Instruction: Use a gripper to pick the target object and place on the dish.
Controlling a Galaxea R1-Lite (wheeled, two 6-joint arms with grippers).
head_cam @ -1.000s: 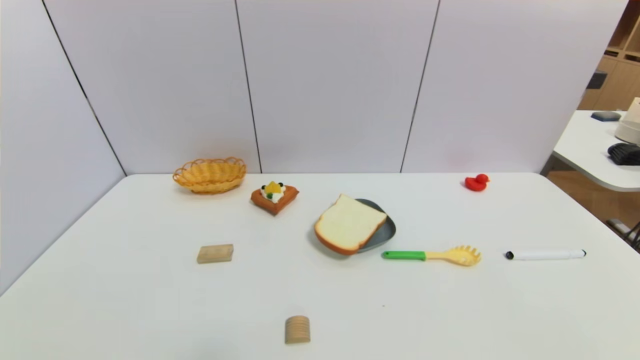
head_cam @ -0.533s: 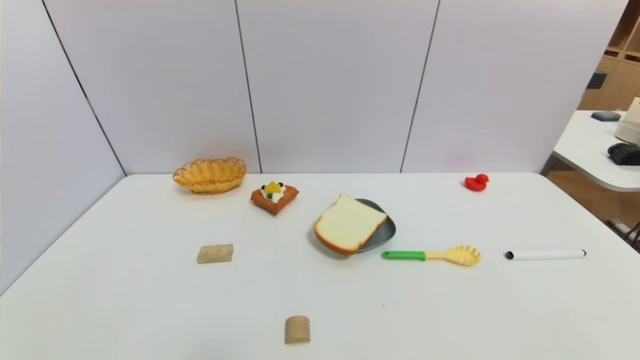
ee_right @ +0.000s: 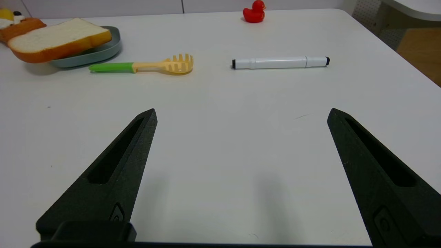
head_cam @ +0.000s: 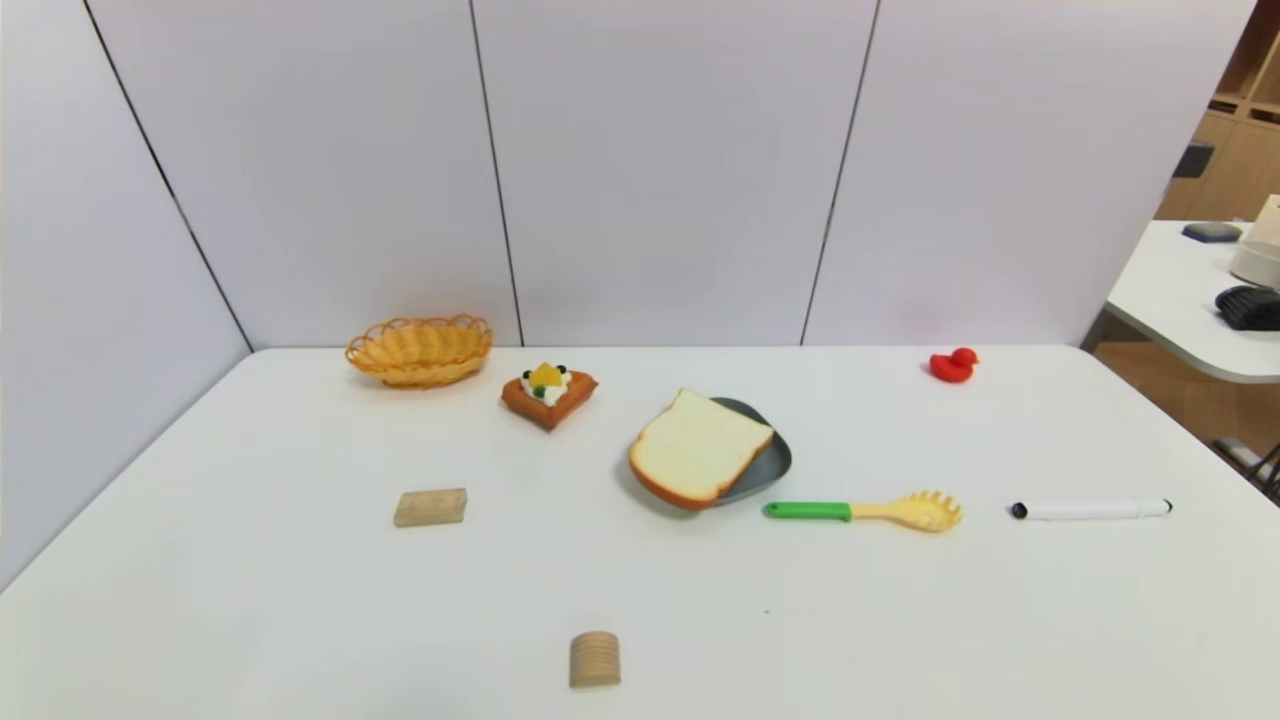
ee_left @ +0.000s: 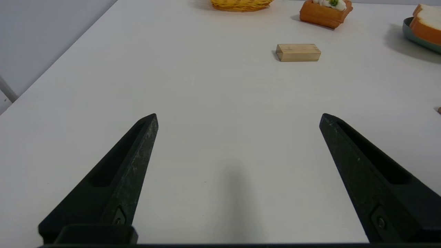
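On blue-grey dish (head_cam: 770, 470) — toast slice (head_cam: 700, 448), overhanging rim, left tool (ee_left: 238, 119) and right tool (ee_right: 243, 113) wide

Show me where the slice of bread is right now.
In the head view, the slice of bread sits near the middle of the table, lying partly over the blue-grey dish, just left of the green-handled fork.
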